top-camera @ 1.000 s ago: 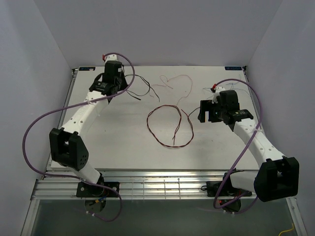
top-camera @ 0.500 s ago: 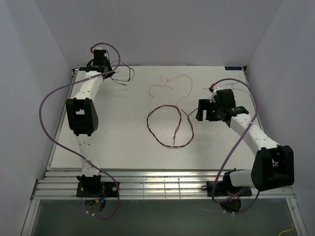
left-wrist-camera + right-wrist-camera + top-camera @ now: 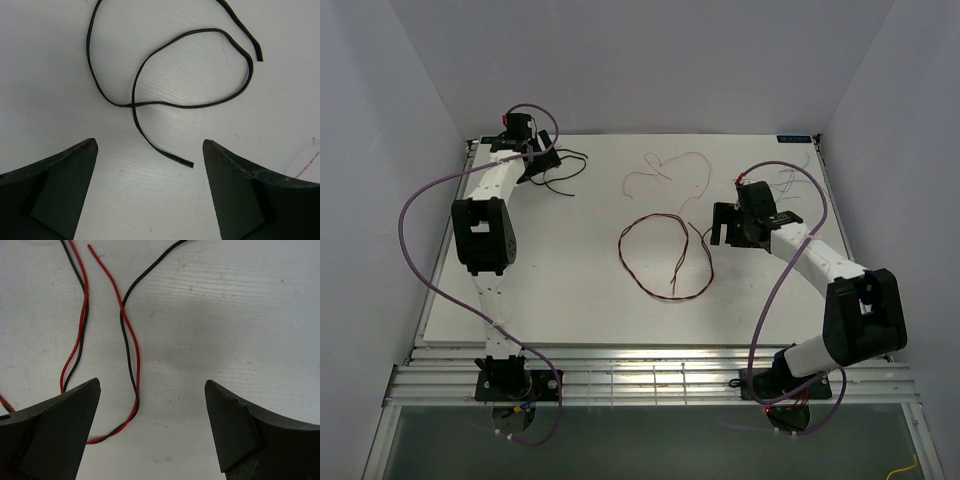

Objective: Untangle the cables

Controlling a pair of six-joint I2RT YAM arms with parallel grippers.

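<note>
A black cable lies loose in a crossed loop on the white table, one cut end between my left gripper fingers, untouched. In the top view the left gripper hangs open at the back left corner beside this black cable. A red cable and a second black cable run twisted together just ahead of my open right gripper. From above they form one big loop at mid-table, left of the right gripper. A pale pink cable lies behind it.
The table ends at a raised back edge close behind the left gripper. Thin pale wires lie at the back right beside the right arm's purple hose. A metal rail runs along the near edge.
The left arm swung to the back left corner dragging the black cable along, then its jaws opened and let the cable go. The right arm moved slightly left and down.
</note>
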